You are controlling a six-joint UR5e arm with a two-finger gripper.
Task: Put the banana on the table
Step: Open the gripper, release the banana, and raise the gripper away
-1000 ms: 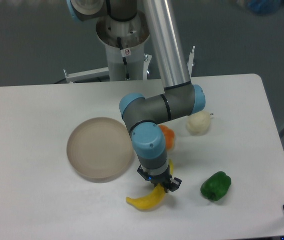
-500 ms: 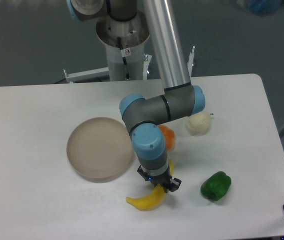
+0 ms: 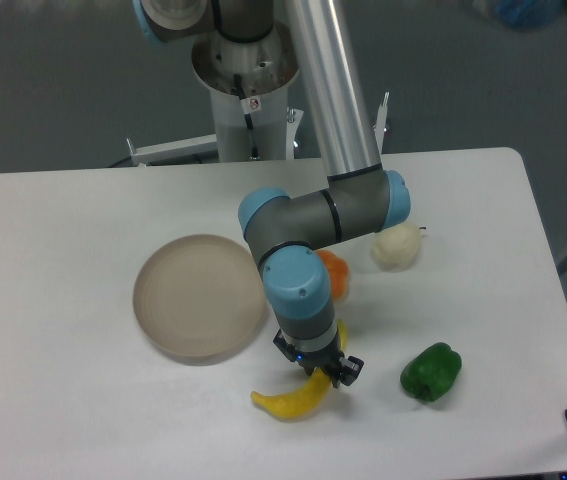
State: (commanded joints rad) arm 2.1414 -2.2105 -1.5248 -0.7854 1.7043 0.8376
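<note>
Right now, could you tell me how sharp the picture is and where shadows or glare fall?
In the fixed camera view, the whole frame is slightly soft; the banana and green pepper cast only faint shadows on the table; the arm's silver tube carries a bright streak of glare; the gripper is dark but can be made out.

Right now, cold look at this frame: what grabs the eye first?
The big silver-and-blue arm reaching down mid-table, its gripper right at the middle of the banana near the front edge; whether the fingers are shut on it can't be told. Next, the round beige plate just left of the arm. Then the green pepper at the right, with an orange fruit and a pale round one behind.
</note>
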